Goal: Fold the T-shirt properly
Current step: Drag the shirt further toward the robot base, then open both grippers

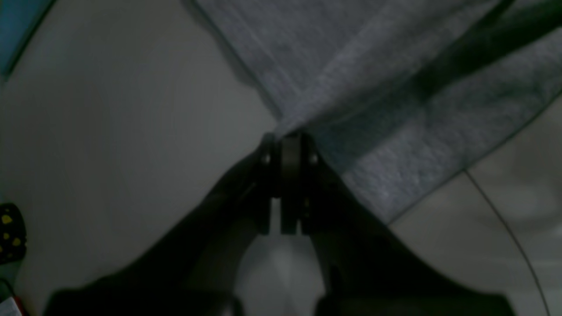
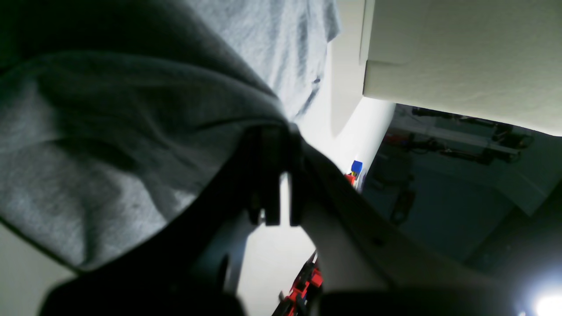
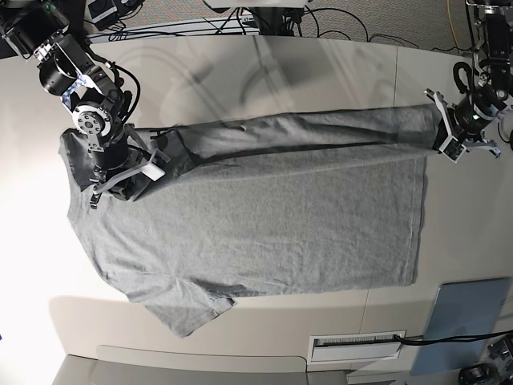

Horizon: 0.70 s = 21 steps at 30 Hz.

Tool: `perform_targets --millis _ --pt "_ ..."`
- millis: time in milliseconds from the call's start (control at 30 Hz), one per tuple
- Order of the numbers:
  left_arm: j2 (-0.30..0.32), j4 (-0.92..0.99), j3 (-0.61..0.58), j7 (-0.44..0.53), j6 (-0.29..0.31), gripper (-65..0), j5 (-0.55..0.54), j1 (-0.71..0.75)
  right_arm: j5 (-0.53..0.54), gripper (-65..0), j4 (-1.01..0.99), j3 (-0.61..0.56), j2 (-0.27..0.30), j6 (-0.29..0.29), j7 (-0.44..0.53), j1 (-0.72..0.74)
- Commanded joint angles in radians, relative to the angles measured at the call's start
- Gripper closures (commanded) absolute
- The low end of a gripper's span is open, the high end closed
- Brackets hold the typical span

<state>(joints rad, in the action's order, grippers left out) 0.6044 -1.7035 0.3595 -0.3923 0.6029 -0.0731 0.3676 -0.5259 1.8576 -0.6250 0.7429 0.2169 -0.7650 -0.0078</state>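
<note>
The heather-grey T-shirt (image 3: pixel 264 216) lies spread across the table (image 3: pixel 240 72), neck end to the left and hem to the right. Its far long edge is lifted and folded inward as a band. My left gripper (image 3: pixel 443 128) is shut on the far hem corner at the right. In the left wrist view the closed fingertips (image 1: pixel 290 138) pinch the cloth (image 1: pixel 373 87) above the table. My right gripper (image 3: pixel 152 167) is shut on the fabric near the far shoulder at the left. In the right wrist view the bunched cloth (image 2: pixel 109 153) drapes over that gripper (image 2: pixel 274 131).
A flat blue-grey pad (image 3: pixel 465 313) lies at the front right corner. A white slotted strip (image 3: pixel 357 345) sits at the front edge. Cables (image 3: pixel 337 20) run behind the table. A thin seam (image 1: pixel 505 224) crosses the table near the hem. Small red and blue parts (image 2: pixel 356 166) lie off the table edge.
</note>
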Motion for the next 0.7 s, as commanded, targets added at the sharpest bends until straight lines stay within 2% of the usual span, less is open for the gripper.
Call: perform_targets --millis 0,133,167,300,367,433,500,600,667 --pt "0.022 -0.014 0.009 0.015 -0.012 0.0 -0.01 -0.008 -0.02 -0.1 0.012 0.009 0.016 -0.016 0.006 0.016" --pt "0.022 -0.014 0.009 0.015 -0.012 0.0 -0.011 -0.008 0.008 -1.2 0.013 0.009 0.016 -0.016 0.009 0.017" --pt "0.022 -0.014 0.009 0.016 -0.011 -1.4 -0.011 -0.008 0.024 -3.5 0.013 0.009 0.016 -0.016 0.01 0.018" --pt "0.022 -0.014 0.009 0.015 -0.011 -26.9 -0.036 -0.008 0.043 -17.7 0.013 0.011 0.013 -0.016 0.009 0.023" --pt "0.022 -0.014 0.009 0.015 -0.012 -32.8 -0.048 -0.008 0.043 -20.2 0.013 0.011 0.013 -0.016 0.009 0.022" --pt "0.022 -0.014 0.009 0.015 -0.012 -33.1 -0.047 -0.008 0.043 -20.2 0.012 0.011 0.013 -0.018 0.006 0.022" --pt "0.022 -0.014 0.009 0.015 -0.012 -33.1 -0.048 -0.008 0.044 -20.2 0.013 0.011 0.013 -0.051 0.001 0.022" --pt "0.022 -0.014 0.009 0.013 -0.011 -33.0 -0.072 -0.005 0.088 -20.2 0.013 0.011 0.013 -0.144 -0.038 0.021" --pt "0.022 -0.014 0.009 -0.002 -0.011 -29.1 -0.15 -0.002 0.144 -20.0 0.013 0.011 0.013 -0.212 -0.07 0.018"
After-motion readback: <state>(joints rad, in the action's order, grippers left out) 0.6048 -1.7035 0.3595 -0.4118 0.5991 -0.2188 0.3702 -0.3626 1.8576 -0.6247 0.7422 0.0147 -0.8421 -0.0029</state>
